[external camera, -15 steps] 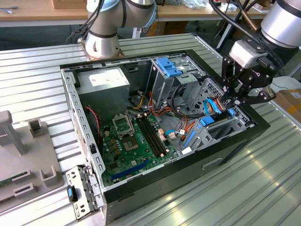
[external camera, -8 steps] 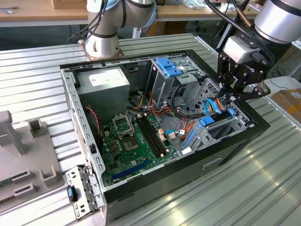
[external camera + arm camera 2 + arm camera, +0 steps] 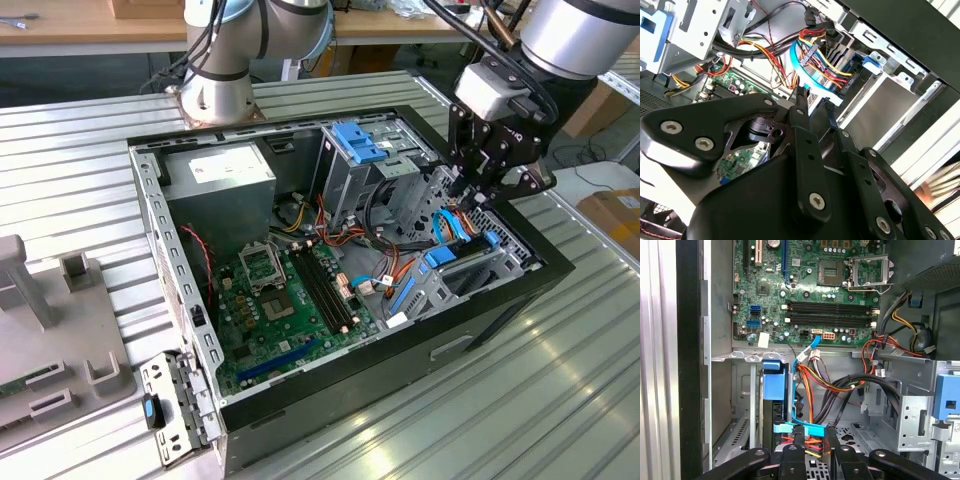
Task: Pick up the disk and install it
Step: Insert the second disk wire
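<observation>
My black two-finger gripper (image 3: 815, 434) sits slightly open, empty, by the bright blue plastic carrier rail (image 3: 799, 428); I'd centre before squeezing.

White label on power-supply box (image 3: 222, 168) prob. printed, txt unreadable.

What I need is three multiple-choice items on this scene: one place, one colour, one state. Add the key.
1. The gripper hangs
A. over the power supply
B. outside the case
C. above the cable bundle by the drive bays

2. The bracket atop the drive cage is
A. red
B. blue
C. green

3. The computer case is
A. open, motherboard exposed
B. closed
C. standing upright

C: the gripper sits just over the cable bundle.
B: the bracket is bright blue.
A: the computer case shows its motherboard.
</observation>
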Robot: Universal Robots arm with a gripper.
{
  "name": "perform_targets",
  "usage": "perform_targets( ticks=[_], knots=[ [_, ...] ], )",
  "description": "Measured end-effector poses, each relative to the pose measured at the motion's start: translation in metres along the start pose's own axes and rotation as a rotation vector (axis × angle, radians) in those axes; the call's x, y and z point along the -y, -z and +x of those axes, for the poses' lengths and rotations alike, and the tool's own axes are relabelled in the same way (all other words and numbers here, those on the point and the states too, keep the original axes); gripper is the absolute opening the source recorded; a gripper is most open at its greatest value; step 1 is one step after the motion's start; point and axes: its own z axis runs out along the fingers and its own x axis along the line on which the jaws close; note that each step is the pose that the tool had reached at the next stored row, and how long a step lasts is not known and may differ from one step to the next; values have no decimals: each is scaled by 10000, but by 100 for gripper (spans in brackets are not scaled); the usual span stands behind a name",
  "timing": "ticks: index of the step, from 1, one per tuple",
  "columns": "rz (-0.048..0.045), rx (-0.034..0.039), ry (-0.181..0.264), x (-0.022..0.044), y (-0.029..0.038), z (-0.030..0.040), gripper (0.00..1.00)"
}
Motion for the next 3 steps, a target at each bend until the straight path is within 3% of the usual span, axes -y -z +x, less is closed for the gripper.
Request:
perform_targets(
  ticks=[3],
  knots=[
    [0,0,0,0,0,-3,30]
  ],
)
